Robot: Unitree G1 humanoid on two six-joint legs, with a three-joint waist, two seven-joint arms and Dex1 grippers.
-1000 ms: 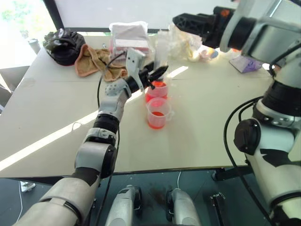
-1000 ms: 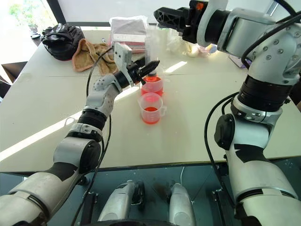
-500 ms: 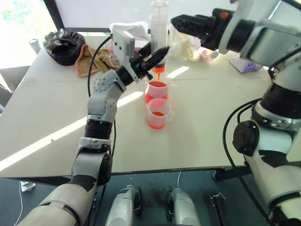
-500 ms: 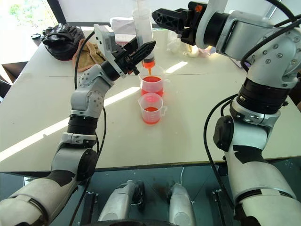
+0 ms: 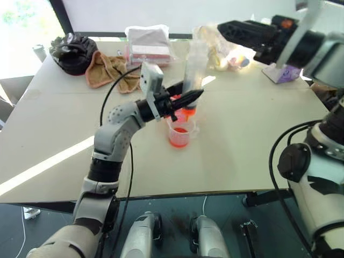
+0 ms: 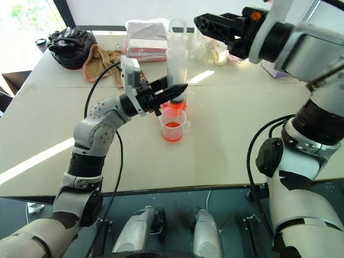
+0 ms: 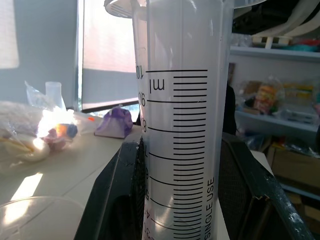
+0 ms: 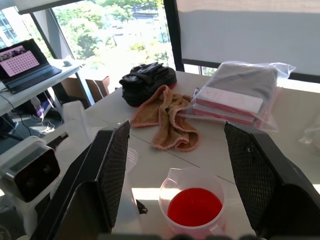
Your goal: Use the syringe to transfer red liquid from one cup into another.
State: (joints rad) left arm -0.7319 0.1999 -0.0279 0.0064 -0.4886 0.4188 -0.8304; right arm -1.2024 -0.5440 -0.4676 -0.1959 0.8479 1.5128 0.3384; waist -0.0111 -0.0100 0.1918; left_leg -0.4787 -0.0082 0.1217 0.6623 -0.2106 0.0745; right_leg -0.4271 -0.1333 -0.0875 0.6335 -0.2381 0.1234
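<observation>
My left gripper (image 6: 174,92) pinches the syringe (image 6: 177,59) upright over the near cup (image 6: 173,123). My right gripper (image 6: 207,24), spread wide, hangs just right of its plunger top.

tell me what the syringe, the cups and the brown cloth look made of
Syringe: looks like clear, smooth plastic; the background shows through its barrel, and black scale marks are printed on it.
Cups: likely thin clear plastic too; the red liquid shows through the walls.
Brown cloth: seems soft terry-like fabric, matte, crumpled in folds with a fuzzy surface.
</observation>
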